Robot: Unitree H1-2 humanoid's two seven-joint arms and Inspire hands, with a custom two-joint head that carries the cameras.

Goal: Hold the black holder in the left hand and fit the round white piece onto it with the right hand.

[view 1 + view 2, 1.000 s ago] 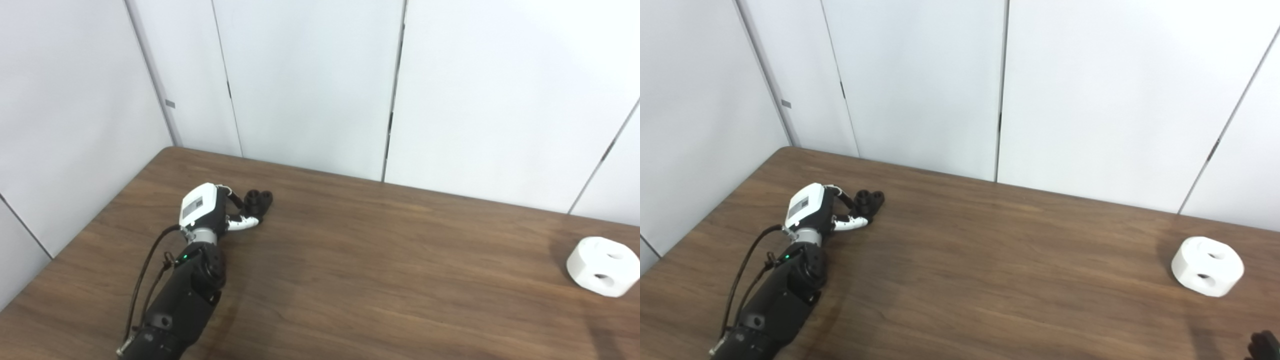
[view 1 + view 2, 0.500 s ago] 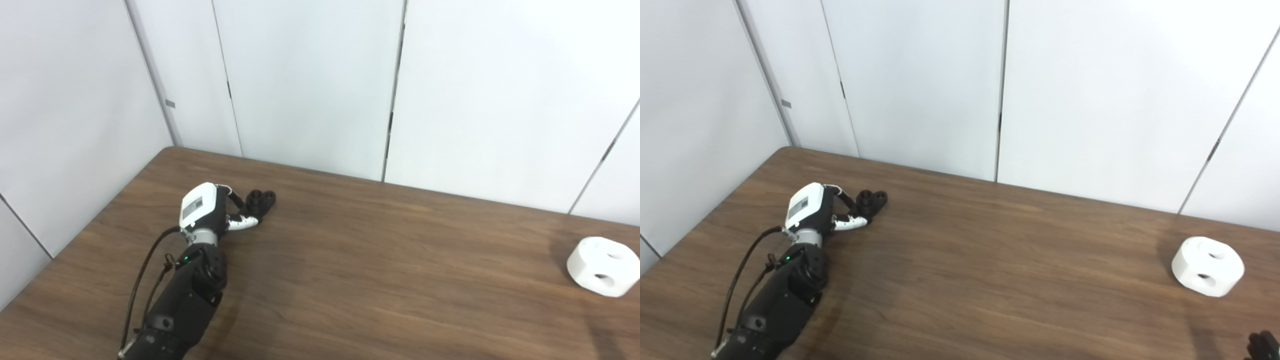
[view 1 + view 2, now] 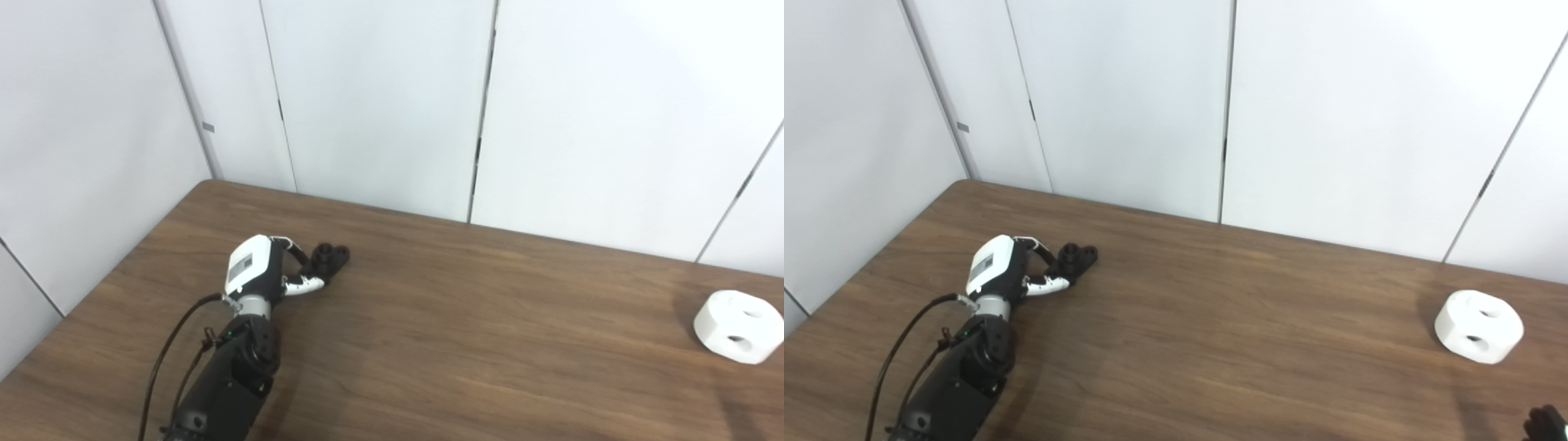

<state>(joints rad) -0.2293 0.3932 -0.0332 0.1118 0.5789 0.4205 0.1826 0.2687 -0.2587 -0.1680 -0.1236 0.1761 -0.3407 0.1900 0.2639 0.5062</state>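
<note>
Pale wall panels back a brown wood-grain tabletop [image 3: 465, 343]. My left hand [image 3: 263, 272], far left, curls around the small black plastic holder [image 3: 331, 257]. The round white holed piece [image 3: 738, 326] sits far right, nearest my right hand [image 3: 1543, 422], barely visible, state unclear.

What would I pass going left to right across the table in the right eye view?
Left hand → black holder → round white piece → right hand, just showing at the bottom corner.
</note>
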